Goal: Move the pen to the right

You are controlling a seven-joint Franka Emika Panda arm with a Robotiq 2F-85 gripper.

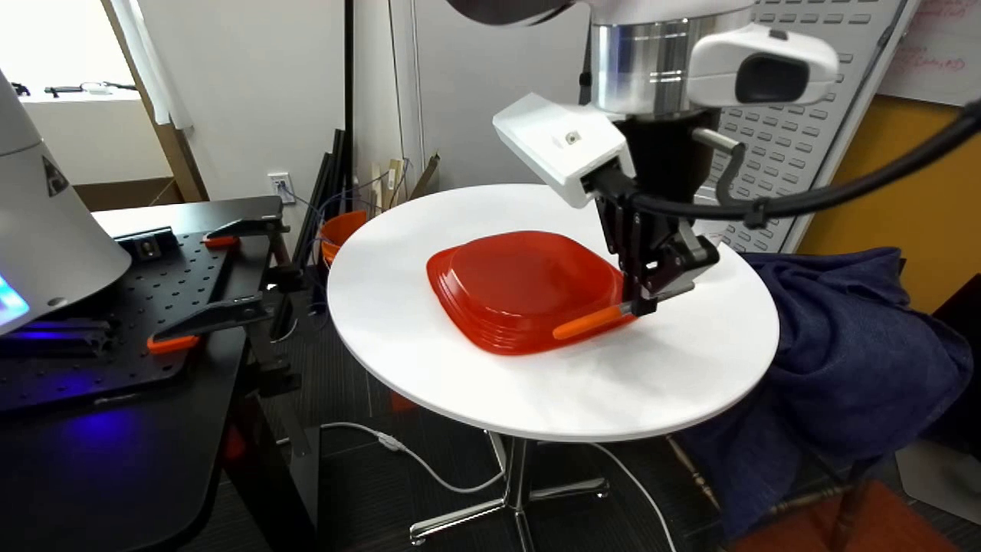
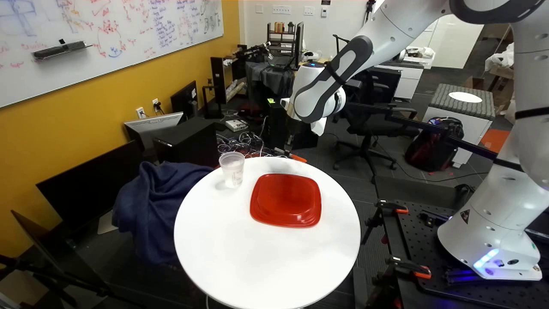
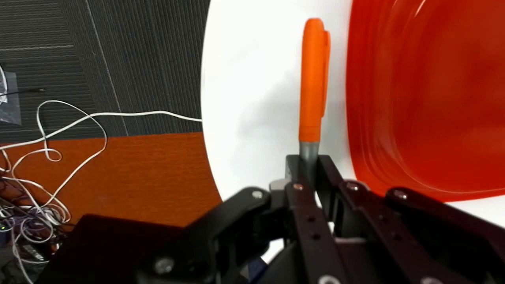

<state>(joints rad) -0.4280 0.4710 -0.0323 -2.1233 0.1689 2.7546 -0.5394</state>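
The pen has an orange cap with a clip and a grey barrel. In the wrist view the pen points away from my gripper, whose fingers are shut on the grey barrel. In both exterior views the pen sticks out sideways from the gripper. It is held in the air above the white table, with a faint shadow beneath. The barrel's far end sticks out past the fingers. The red squarish plate lies on the table beside and below the pen.
The round white table bears the plate and a clear plastic cup near its edge. A dark blue cloth hangs over a chair beside the table. The black robot bench with clamps stands at the other side.
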